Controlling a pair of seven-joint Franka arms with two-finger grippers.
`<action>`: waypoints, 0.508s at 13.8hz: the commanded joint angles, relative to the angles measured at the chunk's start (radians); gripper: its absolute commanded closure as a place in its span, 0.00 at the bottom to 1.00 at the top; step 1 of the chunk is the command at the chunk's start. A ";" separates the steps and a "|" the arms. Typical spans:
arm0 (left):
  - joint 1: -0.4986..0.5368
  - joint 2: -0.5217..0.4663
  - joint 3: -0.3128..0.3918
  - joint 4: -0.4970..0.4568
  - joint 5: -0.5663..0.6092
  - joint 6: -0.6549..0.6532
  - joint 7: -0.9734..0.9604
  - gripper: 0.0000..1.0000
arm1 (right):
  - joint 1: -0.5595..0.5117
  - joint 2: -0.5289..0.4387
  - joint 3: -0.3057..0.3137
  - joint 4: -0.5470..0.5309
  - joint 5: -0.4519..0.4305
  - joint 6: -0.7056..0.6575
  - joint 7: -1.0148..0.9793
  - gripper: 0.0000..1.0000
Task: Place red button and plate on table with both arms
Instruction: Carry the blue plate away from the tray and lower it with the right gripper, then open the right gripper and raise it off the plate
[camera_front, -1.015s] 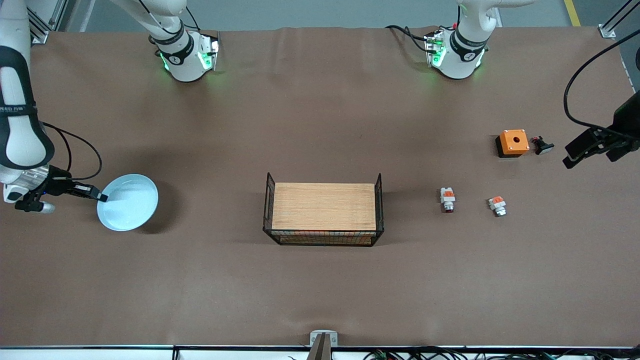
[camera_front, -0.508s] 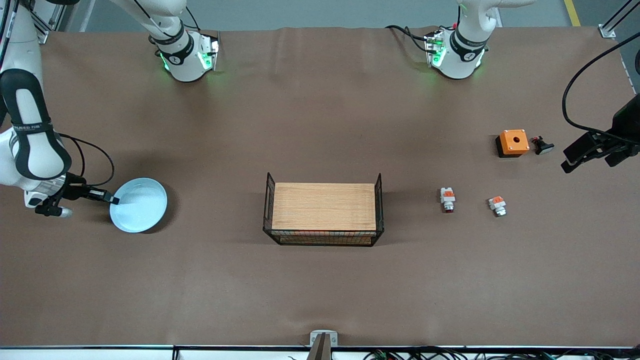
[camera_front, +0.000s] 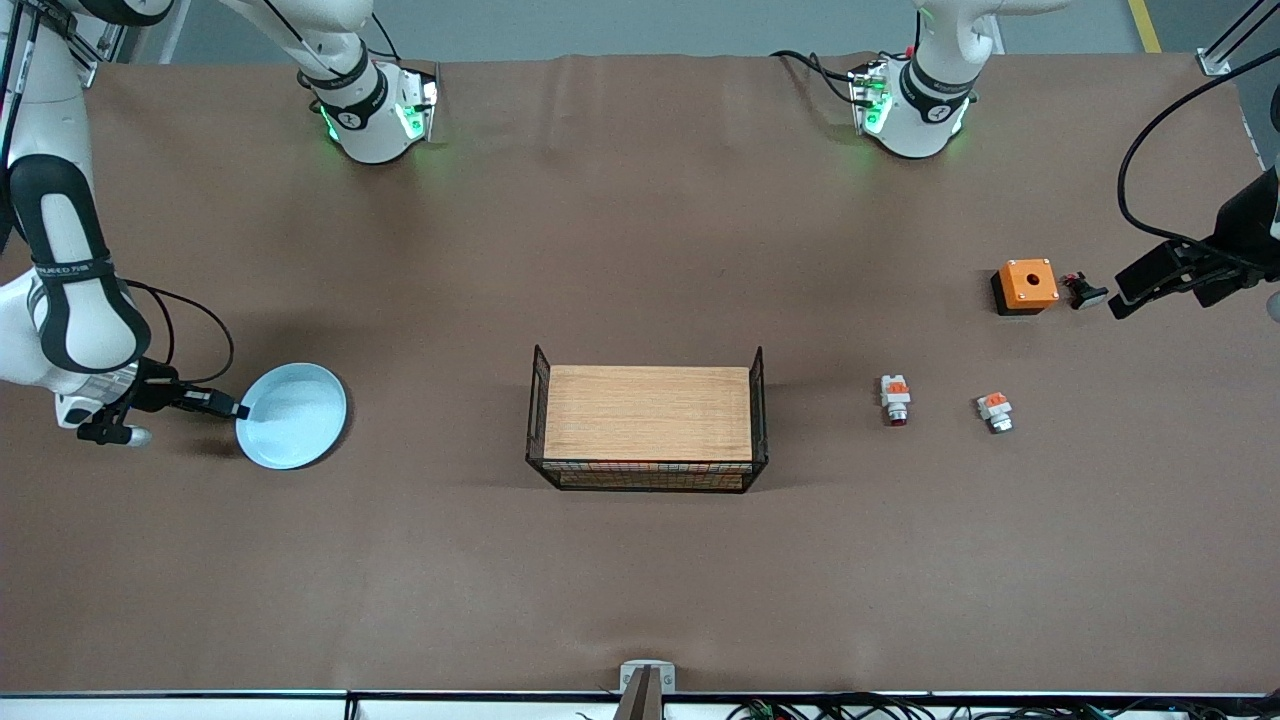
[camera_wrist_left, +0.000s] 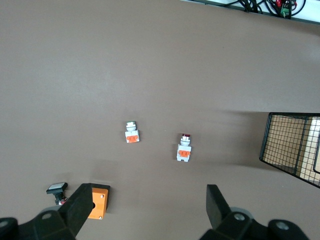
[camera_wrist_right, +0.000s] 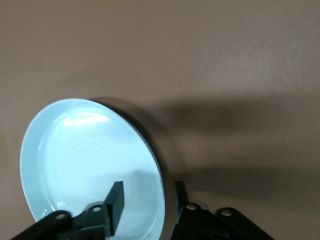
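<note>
The pale-blue plate (camera_front: 292, 415) is low at the right arm's end of the brown table (camera_front: 640, 230); I cannot tell whether it touches. My right gripper (camera_front: 238, 410) is opening at the plate's rim; in the right wrist view the plate (camera_wrist_right: 85, 160) has its rim between that gripper's (camera_wrist_right: 147, 197) two fingers. The red button (camera_front: 895, 400) lies on the table between the wooden tray and a similar part. It also shows in the left wrist view (camera_wrist_left: 184, 150). My left gripper (camera_front: 1120, 300) is open and empty over the table beside the orange box; it also shows in its own view (camera_wrist_left: 147, 207).
A wooden tray with black wire ends (camera_front: 648, 415) stands mid-table. A similar orange-white part (camera_front: 995, 411), an orange box with a hole (camera_front: 1025, 285) and a small black switch part (camera_front: 1085, 292) lie toward the left arm's end.
My right gripper has carried the plate toward the tray and lower, its shadow shrinking. My left gripper has drifted a little closer to the black switch part.
</note>
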 joint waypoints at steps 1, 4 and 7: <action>0.000 -0.016 0.000 0.007 -0.017 -0.033 0.007 0.00 | 0.027 -0.037 -0.004 0.024 -0.071 -0.014 -0.003 0.00; 0.000 -0.015 0.000 0.008 -0.016 -0.052 0.009 0.00 | 0.077 -0.123 -0.007 0.024 -0.164 -0.066 0.113 0.00; 0.000 -0.016 0.002 0.008 -0.016 -0.053 0.010 0.00 | 0.141 -0.233 0.002 0.073 -0.328 -0.245 0.396 0.00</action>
